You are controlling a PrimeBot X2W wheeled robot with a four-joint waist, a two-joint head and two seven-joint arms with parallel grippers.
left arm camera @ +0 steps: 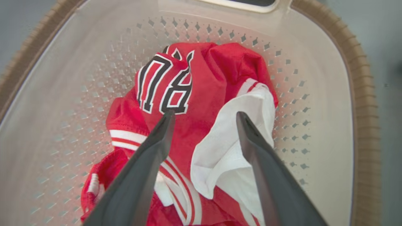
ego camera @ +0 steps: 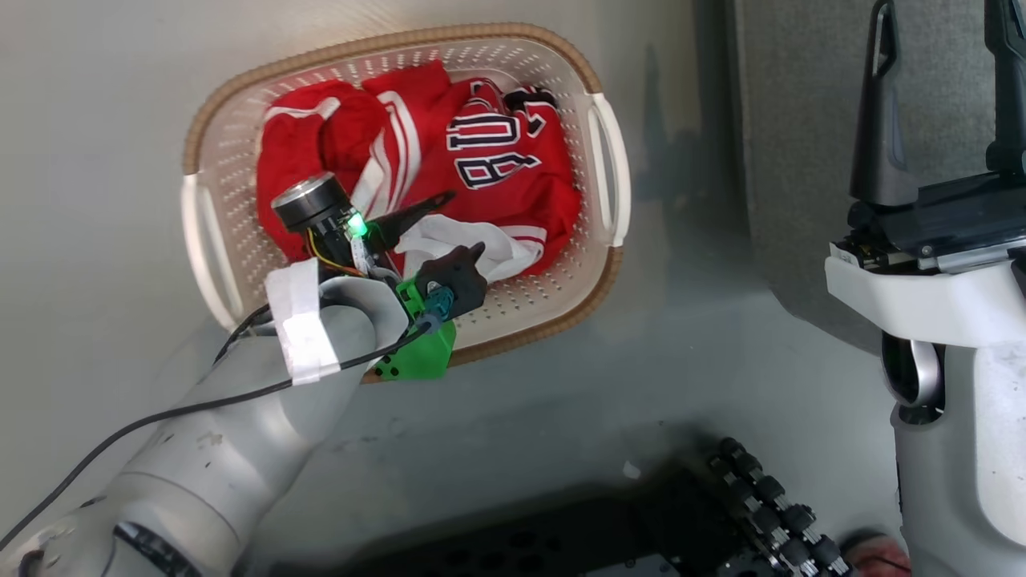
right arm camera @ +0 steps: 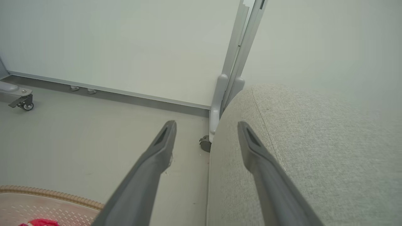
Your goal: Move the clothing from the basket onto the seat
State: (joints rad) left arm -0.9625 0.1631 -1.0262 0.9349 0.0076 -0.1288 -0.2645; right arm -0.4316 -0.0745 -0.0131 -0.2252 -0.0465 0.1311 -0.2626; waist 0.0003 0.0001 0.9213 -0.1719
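My left fingers (left arm camera: 150, 157) stand wide above the jersey (left arm camera: 201, 94) in the basket (left arm camera: 78, 78) on the floor (ego camera: 721, 361); my right fingers (right arm camera: 157, 157), wide and empty, hang by the seat (right arm camera: 314, 150). If I pinch only the loose white lining (left arm camera: 232, 141), the jersey may slip free. Two red garments (ego camera: 321, 136), one basket, one seat.

Wheeled white panel (right arm camera: 125, 47), grey floor (right arm camera: 78, 135)

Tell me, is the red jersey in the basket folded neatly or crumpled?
Crumpled. The jersey lies bunched in the basket, its lettering bent over a fold and its white lining turned out.
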